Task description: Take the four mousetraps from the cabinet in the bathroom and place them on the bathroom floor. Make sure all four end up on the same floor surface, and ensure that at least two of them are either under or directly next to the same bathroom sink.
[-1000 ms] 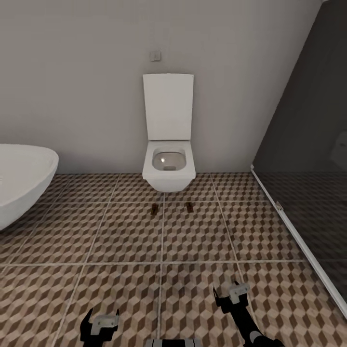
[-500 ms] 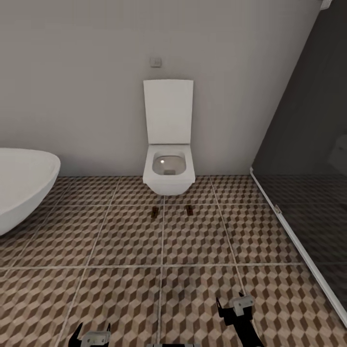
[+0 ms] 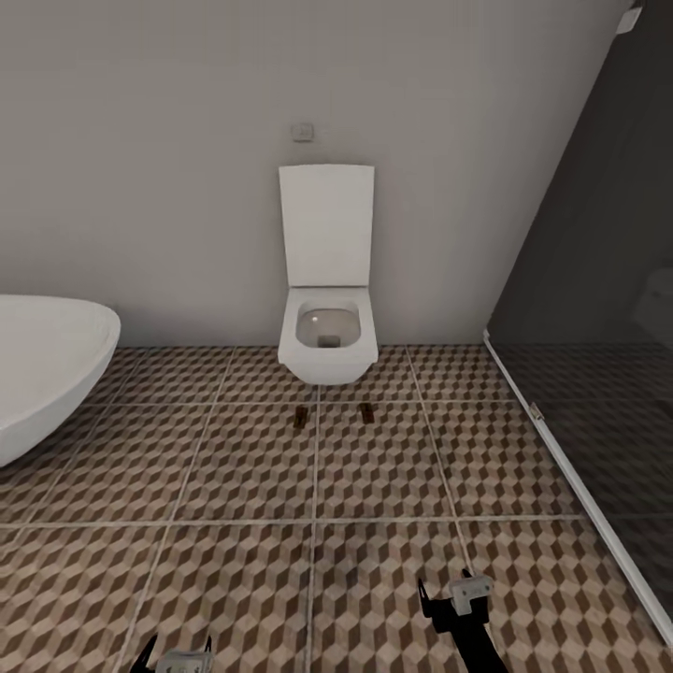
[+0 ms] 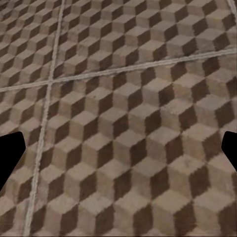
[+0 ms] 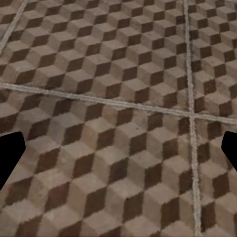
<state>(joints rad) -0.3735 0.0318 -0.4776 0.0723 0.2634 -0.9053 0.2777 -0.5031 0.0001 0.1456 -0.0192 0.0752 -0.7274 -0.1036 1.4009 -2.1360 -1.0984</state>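
Two mousetraps, left (image 3: 300, 417) and right (image 3: 367, 410), lie on the floor (image 3: 234, 486) just before the toilet (image 3: 327, 327), long axes running 12 to 6 o'clock. Bathtub (image 3: 47, 374) bounds the tiles at 9 o'clock, shower glass (image 3: 598, 280) at 3; open floor lies between. Left gripper (image 3: 178, 659) and right gripper (image 3: 458, 594) hang at 6 o'clock, both with fingers apart, nothing held.
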